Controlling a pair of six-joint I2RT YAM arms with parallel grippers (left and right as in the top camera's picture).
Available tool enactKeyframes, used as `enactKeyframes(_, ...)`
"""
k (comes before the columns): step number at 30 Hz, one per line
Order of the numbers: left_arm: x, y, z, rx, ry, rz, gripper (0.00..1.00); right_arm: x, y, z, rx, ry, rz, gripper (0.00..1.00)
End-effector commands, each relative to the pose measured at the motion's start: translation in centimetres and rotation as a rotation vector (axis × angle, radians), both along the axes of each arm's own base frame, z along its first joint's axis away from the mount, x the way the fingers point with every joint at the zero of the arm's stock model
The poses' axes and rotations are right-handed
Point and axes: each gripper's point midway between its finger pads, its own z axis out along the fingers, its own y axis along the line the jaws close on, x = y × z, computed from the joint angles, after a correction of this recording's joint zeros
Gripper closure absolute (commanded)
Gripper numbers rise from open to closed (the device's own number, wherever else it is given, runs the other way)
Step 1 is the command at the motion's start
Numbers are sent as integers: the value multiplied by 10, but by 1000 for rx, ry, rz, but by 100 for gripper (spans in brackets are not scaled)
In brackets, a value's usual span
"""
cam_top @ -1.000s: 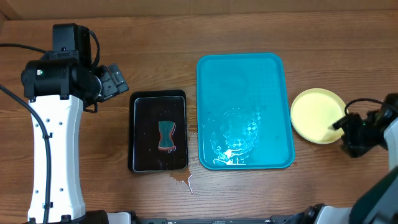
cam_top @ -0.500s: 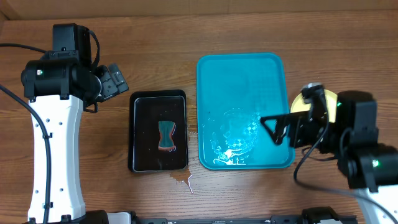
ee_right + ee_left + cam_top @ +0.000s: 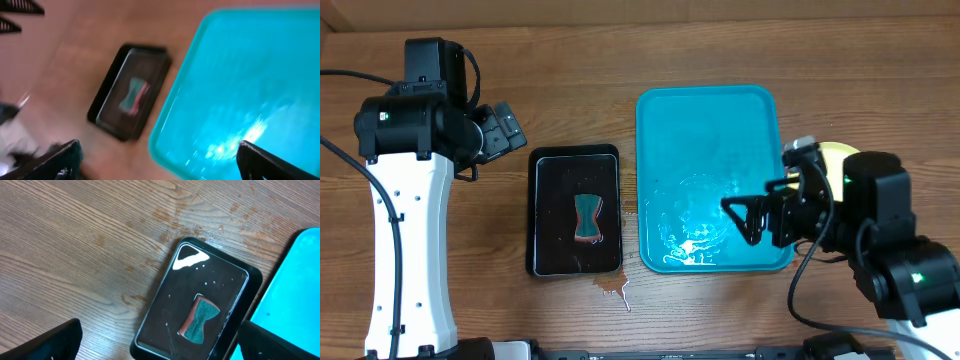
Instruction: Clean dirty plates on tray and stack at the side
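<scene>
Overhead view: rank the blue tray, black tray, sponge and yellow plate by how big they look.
1. Blue tray, largest.
2. Black tray.
3. Sponge, smallest of these three.
Yellow plate: mostly hidden, only a sliver shows, so not ranked.

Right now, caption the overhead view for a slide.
Right gripper open over the wet tray; sponge in the black tray.

The brown wooden table (image 3: 620, 60) carries the turquoise tray (image 3: 710, 120); just left of that tray lies a smaller black tray (image 3: 533, 220); right of it, a pale yellow plate (image 3: 835, 152), partly hidden; off its front-left corner, a small wet spill (image 3: 615, 288).
</scene>
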Motion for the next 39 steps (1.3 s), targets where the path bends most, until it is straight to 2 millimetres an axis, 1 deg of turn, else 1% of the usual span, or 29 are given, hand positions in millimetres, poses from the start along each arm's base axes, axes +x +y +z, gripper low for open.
enactKeyframes(1, 0, 4, 5, 19, -13, -8, 0, 10, -23, 34, -49, -208, -124, 0)
enactKeyframes(3, 0, 4, 5, 19, -13, -8, 0, 11, -33, 48, -53, -294, -175, 0)
enactKeyframes(5, 0, 4, 5, 19, -13, -8, 0, 8, -47, 56, -60, -379, -245, 0)
enactKeyframes(8, 0, 4, 5, 19, -13, -8, 0, 2, -62, 54, -53, -460, -311, 0)
enactKeyframes(10, 0, 4, 5, 19, -13, -8, 0, -3, -74, 46, -47, -514, -361, 0)
enactKeyframes(12, 0, 4, 5, 19, -13, -8, 0, -7, -86, 35, -47, -551, -408, 0)
enactKeyframes(14, 0, 4, 5, 19, -13, -8, 0, -10, -96, 20, -51, -574, -450, 0)
enactKeyframes(15, 0, 4, 5, 19, -13, -8, 0, -11, -102, 9, -54, -584, -475, 0)
enactKeyframes(17, 0, 4, 5, 19, -13, -8, 0, -13, -108, -4, -59, -593, -501, 0)
enactKeyframes(19, 0, 4, 5, 19, -13, -8, 0, -16, -111, -15, -57, -616, -515, 0)
enactKeyframes(24, 0, 4, 5, 19, -13, -8, 0, -18, -111, -31, -39, -706, -519, 0)
enactKeyframes(30, 0, 4, 5, 19, -13, -8, 0, -6, -111, -58, -35, -726, -518, 0)
enactKeyframes(36, 0, 4, 5, 19, -13, -8, 0, 2, -112, -68, -19, -799, -520, 0)
enactKeyframes(39, 0, 4, 5, 19, -13, -8, 0, 3, -114, -71, -27, -800, -533, 0)
